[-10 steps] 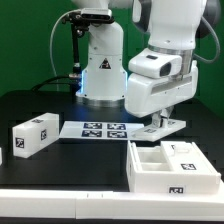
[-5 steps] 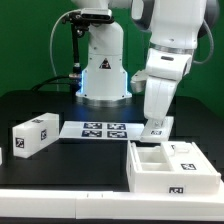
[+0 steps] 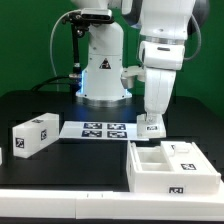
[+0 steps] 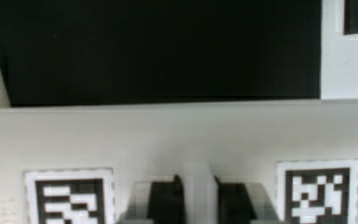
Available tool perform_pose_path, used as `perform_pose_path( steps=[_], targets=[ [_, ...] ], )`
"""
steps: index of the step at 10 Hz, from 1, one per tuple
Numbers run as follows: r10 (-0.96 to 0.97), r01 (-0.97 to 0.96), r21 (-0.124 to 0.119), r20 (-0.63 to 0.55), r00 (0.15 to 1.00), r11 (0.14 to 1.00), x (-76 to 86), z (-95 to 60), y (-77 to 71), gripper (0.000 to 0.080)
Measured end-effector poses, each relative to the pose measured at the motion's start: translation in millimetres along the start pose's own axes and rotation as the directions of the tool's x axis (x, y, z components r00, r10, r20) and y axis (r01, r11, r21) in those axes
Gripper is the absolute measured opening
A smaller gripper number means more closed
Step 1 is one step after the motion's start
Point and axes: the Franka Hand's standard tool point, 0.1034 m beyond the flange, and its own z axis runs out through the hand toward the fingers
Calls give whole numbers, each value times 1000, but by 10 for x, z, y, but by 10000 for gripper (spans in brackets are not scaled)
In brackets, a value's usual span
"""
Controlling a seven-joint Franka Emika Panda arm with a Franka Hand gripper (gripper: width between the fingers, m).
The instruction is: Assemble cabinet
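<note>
My claw point(image 3: 152, 117) sits low on a tagged cabinet panel point(image 4: 176, 135) beside the marker board point(image 3: 100, 128), near the open shell point(image 3: 150, 180); pinching it; an off-centre grip could let the panel tip

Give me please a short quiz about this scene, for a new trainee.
1. True or false: the gripper is inside the open cabinet shell.
2. In the exterior view, what lies between the white block at that view's left and the gripper? A) marker board B) screwdriver C) cup
3. How many tags does the white part show in the wrist view?
Key: 1 false, it is outside the shell, by the marker board's end; 2 A; 3 two.
</note>
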Motion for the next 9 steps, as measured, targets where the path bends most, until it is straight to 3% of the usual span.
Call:
perform_pose_path(
  steps=[1, 2, 5, 9],
  targets=[
    [-23, 23, -6, 1, 1000, 1000, -16, 1, 11, 64],
    [-101, 101, -33, 5, 995, 994, -79, 1, 54, 64],
    [-182, 183, -42, 27, 983, 982, -241, -4, 136, 64],
    [-142, 143, -43, 27, 989, 989, -237, -3, 178, 64]
  ],
)
